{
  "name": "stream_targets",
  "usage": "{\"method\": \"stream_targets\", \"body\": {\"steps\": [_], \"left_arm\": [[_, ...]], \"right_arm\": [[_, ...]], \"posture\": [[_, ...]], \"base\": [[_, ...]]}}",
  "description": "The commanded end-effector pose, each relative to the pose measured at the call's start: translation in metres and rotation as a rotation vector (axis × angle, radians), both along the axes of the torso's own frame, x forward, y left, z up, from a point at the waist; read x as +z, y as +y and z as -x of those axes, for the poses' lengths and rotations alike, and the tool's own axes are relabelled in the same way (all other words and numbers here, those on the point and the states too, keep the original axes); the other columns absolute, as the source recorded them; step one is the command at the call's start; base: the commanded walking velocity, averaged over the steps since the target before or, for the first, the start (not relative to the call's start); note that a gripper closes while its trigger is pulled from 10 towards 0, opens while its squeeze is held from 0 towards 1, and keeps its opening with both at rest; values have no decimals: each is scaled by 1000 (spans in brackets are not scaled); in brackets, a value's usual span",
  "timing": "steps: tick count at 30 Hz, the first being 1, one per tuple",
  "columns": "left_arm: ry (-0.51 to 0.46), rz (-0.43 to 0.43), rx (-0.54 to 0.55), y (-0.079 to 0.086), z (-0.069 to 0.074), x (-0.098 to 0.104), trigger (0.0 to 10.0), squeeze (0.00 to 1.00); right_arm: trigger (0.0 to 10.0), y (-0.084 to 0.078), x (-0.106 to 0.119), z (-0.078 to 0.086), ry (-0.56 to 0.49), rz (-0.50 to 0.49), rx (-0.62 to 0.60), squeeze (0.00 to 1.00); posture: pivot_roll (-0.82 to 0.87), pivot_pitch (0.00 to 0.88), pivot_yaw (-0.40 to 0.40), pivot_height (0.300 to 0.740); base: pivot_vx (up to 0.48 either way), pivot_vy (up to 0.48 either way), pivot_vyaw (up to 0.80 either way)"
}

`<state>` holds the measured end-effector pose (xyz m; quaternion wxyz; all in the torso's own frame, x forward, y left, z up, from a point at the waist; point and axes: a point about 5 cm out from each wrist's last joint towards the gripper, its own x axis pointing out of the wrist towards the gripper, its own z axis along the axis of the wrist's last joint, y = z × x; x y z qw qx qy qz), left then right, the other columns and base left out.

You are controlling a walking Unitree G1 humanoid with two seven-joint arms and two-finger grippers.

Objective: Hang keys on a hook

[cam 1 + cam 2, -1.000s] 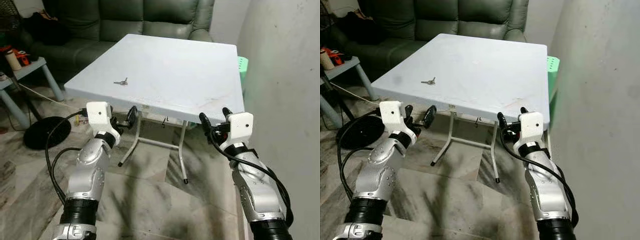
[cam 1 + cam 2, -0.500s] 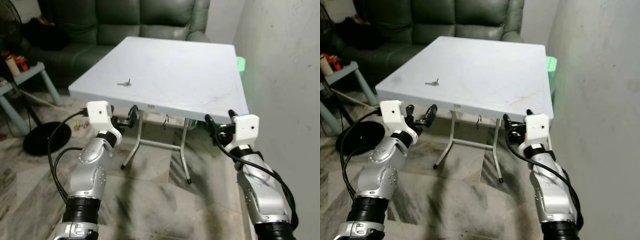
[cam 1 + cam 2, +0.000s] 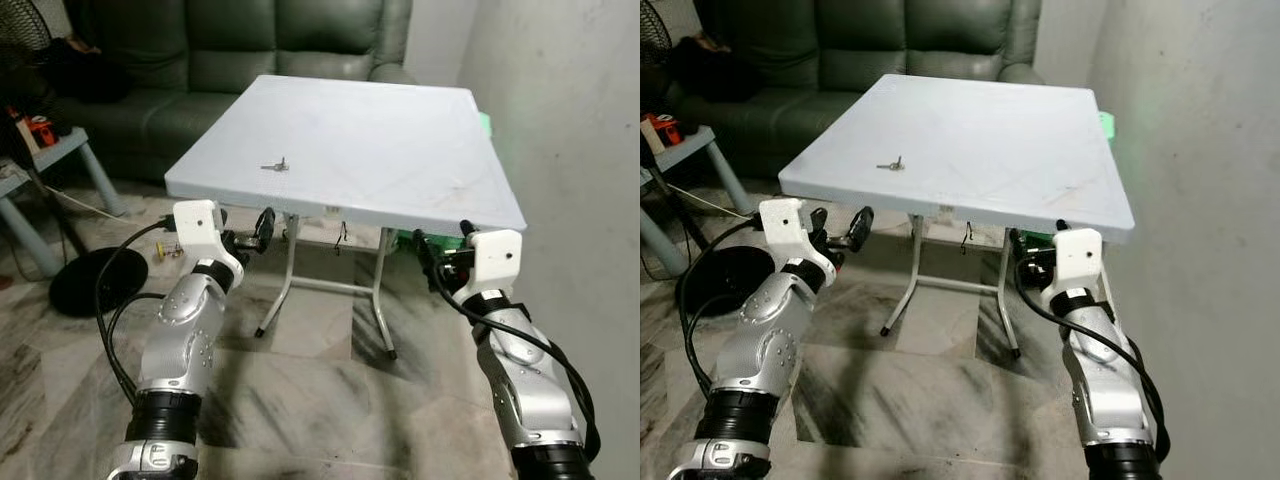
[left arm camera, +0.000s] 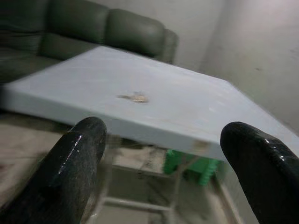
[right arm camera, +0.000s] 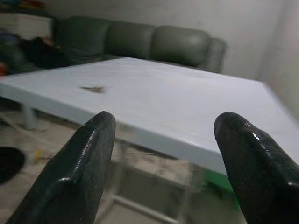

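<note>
A small bunch of keys (image 3: 274, 165) lies on the white folding table (image 3: 400, 150), near its front left part. Both arms are raised in front of the table's near edge, a little above its top. My left gripper (image 3: 247, 234) is open and holds nothing; the keys lie ahead of it, between its fingers (image 4: 77, 158) in the left wrist view. My right gripper (image 3: 441, 238) is also open and holds nothing, near the front right corner. The right wrist view has the keys (image 5: 93, 88) far off to one side on the tabletop.
A dark green sofa (image 3: 250, 50) stands behind the table. A pale wall (image 3: 570, 130) runs close along the right. At the left are a small side table (image 3: 45, 150) and a black round fan base (image 3: 90, 280). A green stool (image 3: 1107, 122) sits by the table's right side.
The whole picture has shifted, so the camera has moved: the table now sits further right in view. Both arms keep the same raised pose with open fingers. The keys lie as before.
</note>
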<state>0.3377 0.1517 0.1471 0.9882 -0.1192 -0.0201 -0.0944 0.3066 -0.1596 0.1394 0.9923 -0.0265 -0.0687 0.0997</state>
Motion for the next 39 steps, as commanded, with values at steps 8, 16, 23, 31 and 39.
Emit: {"method": "stream_targets", "body": {"steps": [8,16,23,31,39], "left_arm": [[-19,10,8,3,-2,5,10000,0],[-22,12,7,3,-3,6,10000,0],[-2,11,21,2,-3,4,10000,0],[10,15,24,1,-3,2,10000,0],[-3,14,20,2,-2,4,10000,0]], "right_arm": [[10000,2,7,-2,-21,5,13,0],[10000,2,7,-3,-21,7,16,0],[10000,2,7,-2,-22,7,18,0],[10000,1,7,-2,-21,10,17,0],[10000,0,7,-2,-21,12,16,0]], "posture": [[3,0,-33,740],[4,0,-36,740],[3,0,-37,740],[2,0,-38,740],[2,0,-36,740]], "base": [[0,357,0],[0,362,0],[0,105,0],[0,0,0],[0,0,0]]}}
